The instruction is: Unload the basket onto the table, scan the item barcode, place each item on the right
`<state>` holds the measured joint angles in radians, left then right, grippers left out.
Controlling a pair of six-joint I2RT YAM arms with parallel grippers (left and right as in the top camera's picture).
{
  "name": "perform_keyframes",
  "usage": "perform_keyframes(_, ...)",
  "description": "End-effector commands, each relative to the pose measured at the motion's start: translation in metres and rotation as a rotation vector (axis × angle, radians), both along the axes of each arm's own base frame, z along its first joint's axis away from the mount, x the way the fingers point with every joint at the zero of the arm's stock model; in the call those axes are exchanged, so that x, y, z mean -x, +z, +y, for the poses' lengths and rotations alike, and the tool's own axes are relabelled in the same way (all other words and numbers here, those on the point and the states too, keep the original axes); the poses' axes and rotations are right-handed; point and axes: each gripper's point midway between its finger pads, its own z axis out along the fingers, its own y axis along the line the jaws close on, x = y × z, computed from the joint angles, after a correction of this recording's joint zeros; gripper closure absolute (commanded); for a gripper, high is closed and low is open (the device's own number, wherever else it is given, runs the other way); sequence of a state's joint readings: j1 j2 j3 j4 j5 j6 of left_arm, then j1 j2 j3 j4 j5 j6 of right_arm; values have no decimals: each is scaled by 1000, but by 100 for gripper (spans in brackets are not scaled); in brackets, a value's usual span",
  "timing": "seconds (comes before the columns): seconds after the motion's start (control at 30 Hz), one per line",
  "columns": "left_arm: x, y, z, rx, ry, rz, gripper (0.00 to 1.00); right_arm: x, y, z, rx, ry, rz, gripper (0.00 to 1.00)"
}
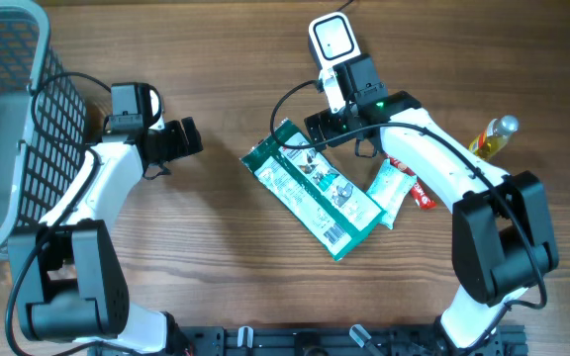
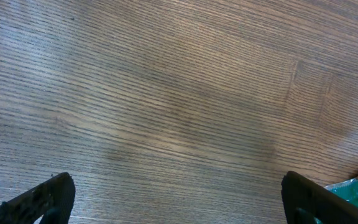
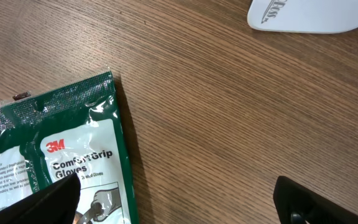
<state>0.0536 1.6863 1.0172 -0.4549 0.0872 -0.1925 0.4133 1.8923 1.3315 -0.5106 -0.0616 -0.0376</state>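
A flat green and white plastic package of 3M Comfort Grip gloves (image 1: 310,188) lies in the middle of the brown wooden desk (image 1: 226,59). It is set diagonally, with its hang-hole end toward the upper left and the other end toward the lower right. The black barcode (image 1: 335,235) is printed on a white patch near the lower right end and faces up. The white handheld scanner (image 1: 332,40) is at the far edge of the desk, beyond the upper end of the package and apart from it.

The right tool (image 3: 179,205) hangs above the upper end of the package. Its two black fingers (image 3: 48,199) are spread wide and pinch nothing. In the right wrist view the package top with the red 3M logo is at the left, and the edge of the scanner shows at the top right.

The left tool (image 1: 194,138) is well to the left of the package, over bare desk, also spread wide and empty. In the left wrist view only a green corner of the package appears at the lower right edge.

Just beside the package on its right lies a smaller white and green packet (image 1: 392,190), with a red packet (image 1: 421,195) next to it, partly under the right arm. A yellow bottle with a silver cap (image 1: 493,138) lies near the right edge. A grey plastic basket (image 1: 52,109) stands at the left edge.
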Motion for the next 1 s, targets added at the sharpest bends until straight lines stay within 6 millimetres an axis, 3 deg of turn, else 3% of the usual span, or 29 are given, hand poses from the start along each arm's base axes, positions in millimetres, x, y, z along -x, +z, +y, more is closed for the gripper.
perform_keyframes(0.0,-8,13,4,-13,4,-38,0,-3,30,-2,-24,-20,-63,0)
perform_keyframes(0.1,-8,13,3,-13,3,-38,0,-1,85,-3,-75,-21,-178,0)
perform_keyframes(0.23,-8,13,4,-13,4,-38,0,17,183,-11,-164,-23,-385,0)
perform_keyframes(0.33,-8,13,4,-13,4,-38,0,32,253,-56,-101,-169,-599,0)
perform_keyframes(0.47,-8,13,4,-13,4,-38,0,89,342,-87,-196,-212,-821,0)
perform_keyframes(0.53,-8,13,3,-13,3,-38,0,121,367,-104,-211,-230,-895,0)
perform_keyframes(0.63,-8,13,4,-13,4,-38,0,168,395,-130,-235,-241,-1001,1)
perform_keyframes(0.73,-8,13,4,-13,4,-38,0,194,400,-150,-272,-274,-1083,0)
perform_keyframes(0.83,-8,13,4,-13,4,-38,0,212,389,-166,-302,-311,-1199,0)
perform_keyframes(0.97,-8,13,3,-13,3,-38,0,222,375,-172,-364,-317,-1405,0)
